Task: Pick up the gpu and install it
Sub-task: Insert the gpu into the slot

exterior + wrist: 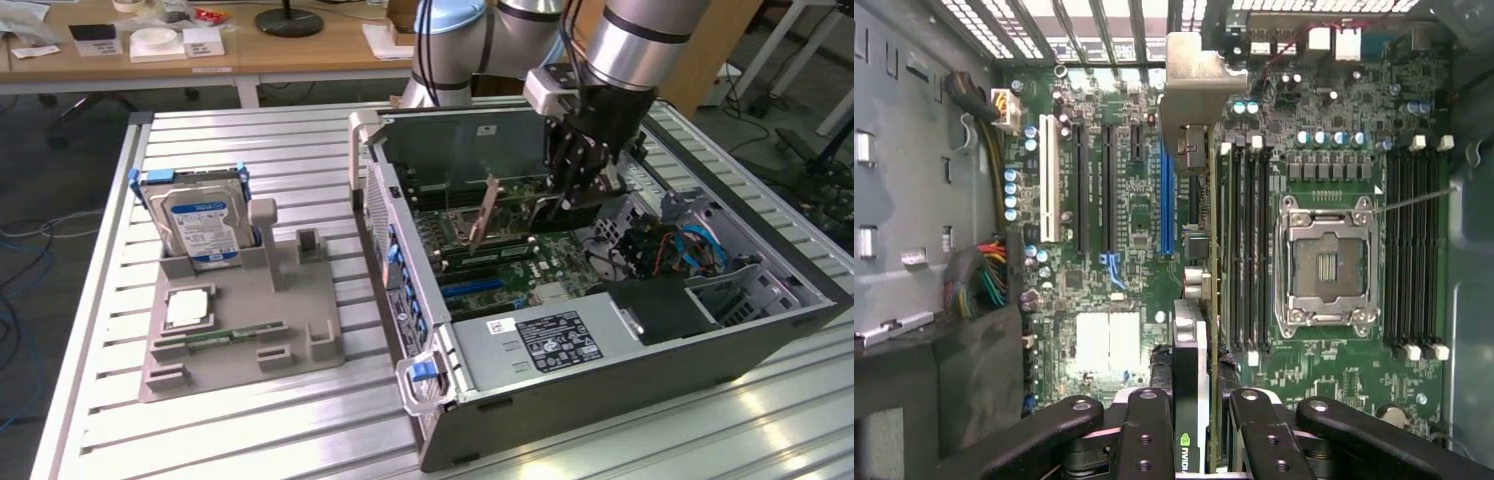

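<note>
At the exterior view's left, a hard drive (203, 225) stands upright in a grey fixture (227, 345), its blue label too small to read. Further right sits the open computer case (601, 400); the print on its white sticker (550, 340) is illegible. Over the motherboard (1114, 250), the gripper (1199, 440) clamps the gpu (1190, 370) edge-on. A green Nvidia logo (1182, 455) shows between the fingers (1144, 440).

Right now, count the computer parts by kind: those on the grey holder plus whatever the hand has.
Hard drive: 1
Processor chip: 1
Memory stick: 1
gpu, gripped in the hand: 1
Total: 4
</note>
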Robot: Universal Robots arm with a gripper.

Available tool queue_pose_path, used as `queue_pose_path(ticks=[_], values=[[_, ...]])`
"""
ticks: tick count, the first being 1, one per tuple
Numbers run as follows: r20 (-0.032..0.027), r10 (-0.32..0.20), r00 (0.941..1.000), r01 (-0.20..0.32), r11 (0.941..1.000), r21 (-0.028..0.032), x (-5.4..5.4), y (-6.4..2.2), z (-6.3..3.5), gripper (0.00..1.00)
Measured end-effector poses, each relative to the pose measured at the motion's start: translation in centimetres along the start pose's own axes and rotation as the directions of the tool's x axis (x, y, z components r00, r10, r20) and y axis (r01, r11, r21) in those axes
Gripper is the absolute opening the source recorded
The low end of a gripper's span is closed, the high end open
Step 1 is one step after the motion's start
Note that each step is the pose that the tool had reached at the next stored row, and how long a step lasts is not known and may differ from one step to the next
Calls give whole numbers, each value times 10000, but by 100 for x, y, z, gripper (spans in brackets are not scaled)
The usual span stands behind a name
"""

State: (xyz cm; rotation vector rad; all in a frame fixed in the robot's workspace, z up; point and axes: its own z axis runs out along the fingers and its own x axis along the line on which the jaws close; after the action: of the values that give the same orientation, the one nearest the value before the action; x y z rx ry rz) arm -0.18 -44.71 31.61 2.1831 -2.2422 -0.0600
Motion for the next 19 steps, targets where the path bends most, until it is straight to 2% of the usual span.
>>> queue_pose_path(ticks=[2, 9, 19], values=[[-1, -3, 10000, 3, 10000, 0, 2, 23, 1, 27], [-1, -3, 10000, 3, 10000, 0, 3, 27, 1, 27], [-1, -4, 10000, 4, 10000, 0, 5, 119, 9, 27]])
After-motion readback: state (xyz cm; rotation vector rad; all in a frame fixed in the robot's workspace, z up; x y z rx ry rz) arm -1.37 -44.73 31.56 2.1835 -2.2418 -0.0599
